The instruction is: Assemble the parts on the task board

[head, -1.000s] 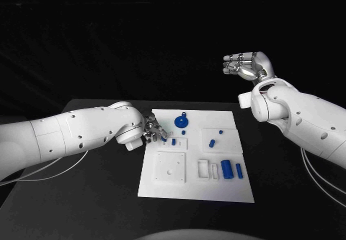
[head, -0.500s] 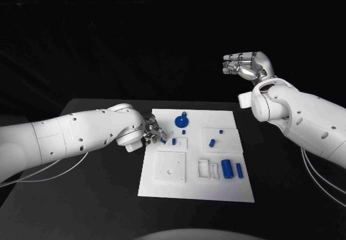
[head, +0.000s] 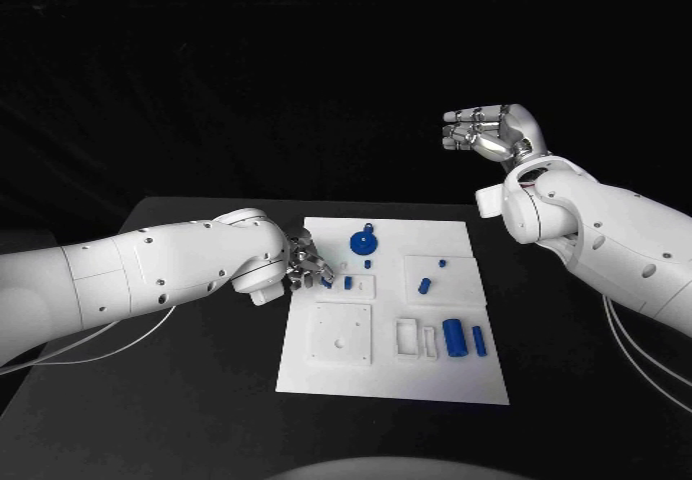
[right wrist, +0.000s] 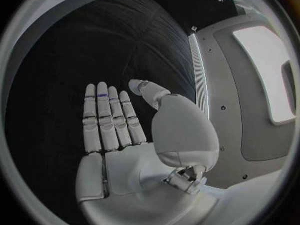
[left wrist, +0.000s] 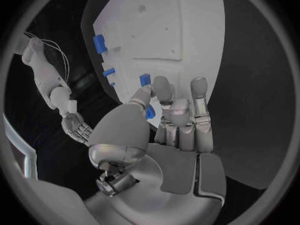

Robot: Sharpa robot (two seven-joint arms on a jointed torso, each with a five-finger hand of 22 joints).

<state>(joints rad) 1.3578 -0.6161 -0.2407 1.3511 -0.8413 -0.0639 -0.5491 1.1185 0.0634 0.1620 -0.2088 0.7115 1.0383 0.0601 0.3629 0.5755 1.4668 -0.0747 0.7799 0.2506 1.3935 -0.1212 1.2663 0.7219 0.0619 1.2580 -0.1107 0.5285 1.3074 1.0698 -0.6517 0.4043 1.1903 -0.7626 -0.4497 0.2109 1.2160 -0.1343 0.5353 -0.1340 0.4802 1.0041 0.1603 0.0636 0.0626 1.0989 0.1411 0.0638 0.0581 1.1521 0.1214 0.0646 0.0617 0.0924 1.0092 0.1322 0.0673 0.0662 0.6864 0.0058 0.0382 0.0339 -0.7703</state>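
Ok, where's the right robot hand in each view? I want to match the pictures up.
Head view: the right robot hand is raised high over the table's far right side, holding nothing.
Left wrist view: the right robot hand is small, at the end of the white arm, off beyond the white board.
Right wrist view: the right robot hand is in the circle's middle, fingers straight.
Shared landmark: the white board, in the head and left wrist views.

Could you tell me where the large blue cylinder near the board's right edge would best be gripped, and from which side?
Probably from above, fingers closing across the middle of the large blue cylinder: it lies flat on the task board, its curved flanks exposed.
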